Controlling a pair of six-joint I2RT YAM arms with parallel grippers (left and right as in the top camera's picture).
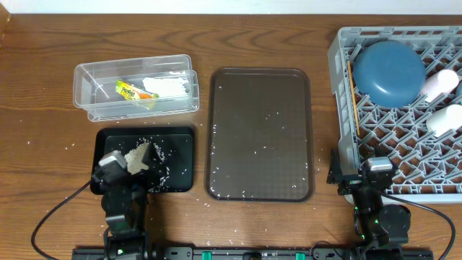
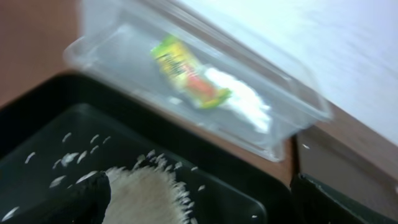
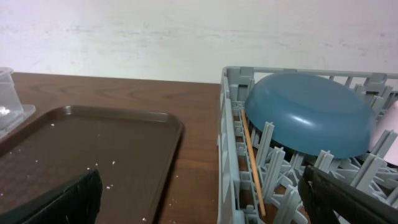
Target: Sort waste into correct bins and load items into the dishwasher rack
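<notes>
Gaping wide and empty, left claw (image 2: 205, 200) over grainy rice (image 1: 137, 155) in black tray (image 1: 144, 131), right claw (image 3: 205, 199) likewise, beside latticed rack (image 1: 382, 137)

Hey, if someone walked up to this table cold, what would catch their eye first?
Probably the big grey rack on the right, with a dark-blue bowl resting in it. Next, the brown tray in the middle, bare but for scattered rice grains. On the left, a clear tub holds a yellow-green wrapper and a white napkin, and a heap of rice sits in the black tray just in front of it.
</notes>
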